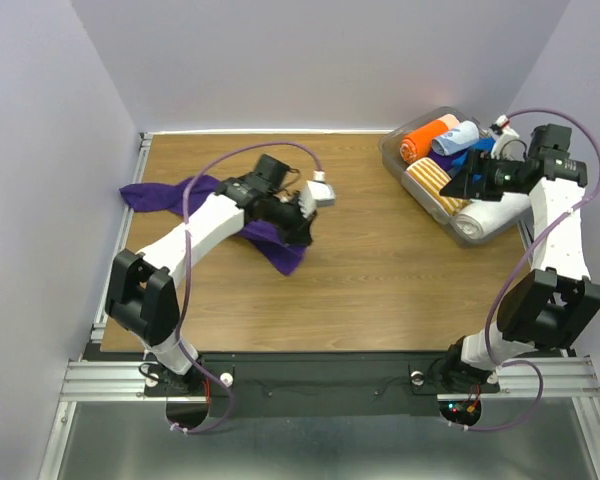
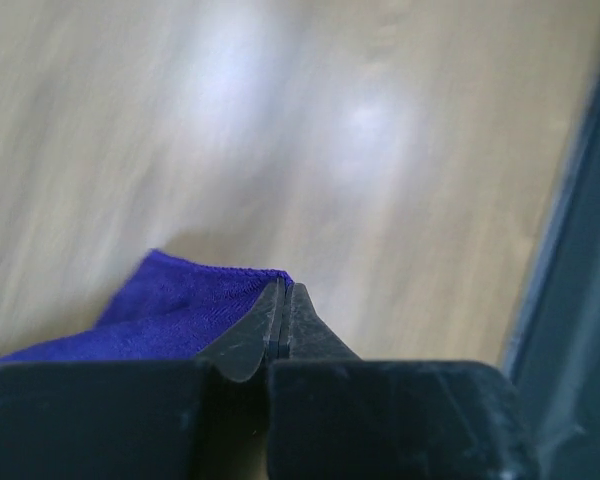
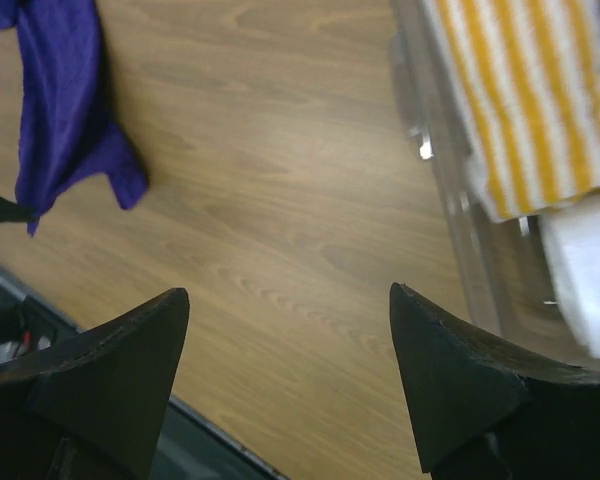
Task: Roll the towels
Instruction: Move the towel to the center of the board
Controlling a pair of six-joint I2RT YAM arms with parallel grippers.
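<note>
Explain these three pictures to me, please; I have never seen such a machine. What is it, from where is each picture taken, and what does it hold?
These are two robot arms bolted to a wooden table. The wide picture looks down from above. The other two come from a camera on each wrist. The left arm's fingers are shut, apparently on a corner of the purple towel. The right arm's fingers are open and hold nothing. They are near a clear bin of rolled towels.
</note>
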